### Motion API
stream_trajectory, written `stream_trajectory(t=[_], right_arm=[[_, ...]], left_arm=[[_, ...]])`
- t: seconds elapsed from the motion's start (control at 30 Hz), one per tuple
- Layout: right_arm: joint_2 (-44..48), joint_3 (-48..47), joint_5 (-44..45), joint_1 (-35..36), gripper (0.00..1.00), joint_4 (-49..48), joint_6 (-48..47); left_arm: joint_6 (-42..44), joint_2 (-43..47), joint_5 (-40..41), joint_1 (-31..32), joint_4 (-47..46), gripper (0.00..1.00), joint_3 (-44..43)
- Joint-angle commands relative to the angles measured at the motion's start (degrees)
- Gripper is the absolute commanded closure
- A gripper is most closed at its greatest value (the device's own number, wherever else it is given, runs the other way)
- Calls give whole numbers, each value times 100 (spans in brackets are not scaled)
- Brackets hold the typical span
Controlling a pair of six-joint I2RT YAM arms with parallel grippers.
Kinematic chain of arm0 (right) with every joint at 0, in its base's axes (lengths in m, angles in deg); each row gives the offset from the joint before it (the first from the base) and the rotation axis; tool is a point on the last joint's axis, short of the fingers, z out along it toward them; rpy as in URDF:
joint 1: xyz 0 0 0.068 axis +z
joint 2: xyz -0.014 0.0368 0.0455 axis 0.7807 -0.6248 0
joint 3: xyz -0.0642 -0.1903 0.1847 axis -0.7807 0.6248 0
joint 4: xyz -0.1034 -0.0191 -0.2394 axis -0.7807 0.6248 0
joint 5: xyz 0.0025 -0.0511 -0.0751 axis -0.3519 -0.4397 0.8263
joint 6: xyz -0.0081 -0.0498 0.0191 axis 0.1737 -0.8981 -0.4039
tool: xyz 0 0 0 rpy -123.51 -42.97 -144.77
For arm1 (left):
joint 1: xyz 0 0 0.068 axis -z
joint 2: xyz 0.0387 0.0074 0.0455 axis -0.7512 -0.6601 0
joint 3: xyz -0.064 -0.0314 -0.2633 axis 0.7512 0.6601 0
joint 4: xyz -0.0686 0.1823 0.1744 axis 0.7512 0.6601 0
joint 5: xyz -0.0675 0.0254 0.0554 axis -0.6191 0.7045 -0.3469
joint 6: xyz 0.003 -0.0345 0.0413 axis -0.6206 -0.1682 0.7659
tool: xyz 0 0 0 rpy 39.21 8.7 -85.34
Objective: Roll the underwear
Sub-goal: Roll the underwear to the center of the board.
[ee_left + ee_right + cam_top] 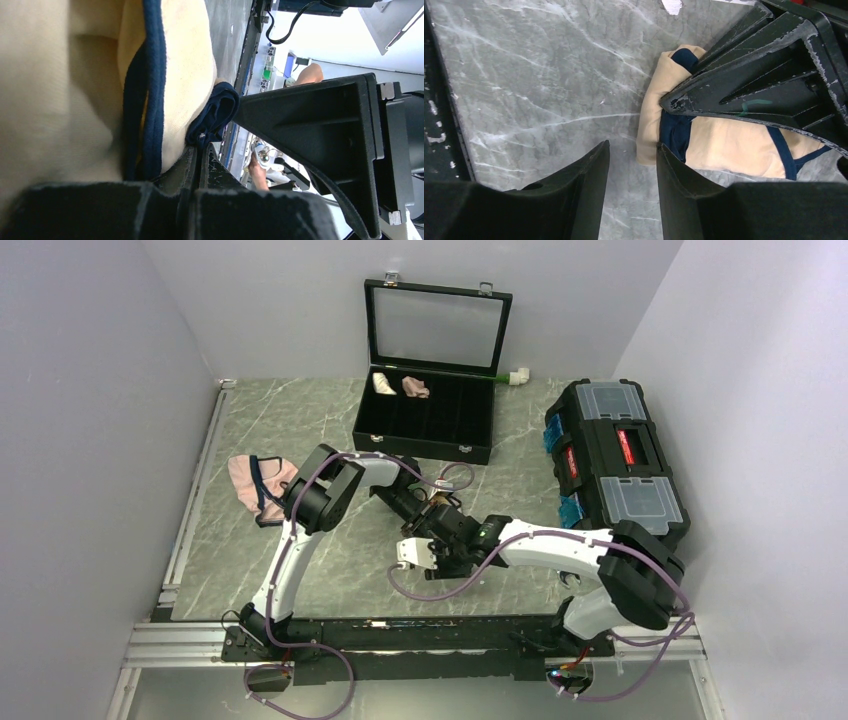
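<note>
Clearly the underwear (734, 145) sits pinched in the left end effector (670, 103).

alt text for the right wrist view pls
The tan underwear with navy edging lies bunched on the grey marble table, pinched near its folded end by the left gripper, which reaches in from the upper right. The right gripper stands open at the bottom, one black fingertip at the fabric's edge.

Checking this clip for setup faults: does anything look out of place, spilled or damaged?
Nothing spilled or damaged. Only the pink underwear lies crumpled at the table's left edge, not far from the open case. The tan underwear lies partly folded mid-table.
</note>
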Motion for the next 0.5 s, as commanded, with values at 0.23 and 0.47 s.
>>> stream_trajectory(t=[0.23,0.47], right_arm=[[-459,-142,196,25,67,-410,-179],[-743,-108,113,-103,77,-235,-200]], left_arm=[[360,-168,543,24,97,100,6],[477,-104,574,24,196,100,20]])
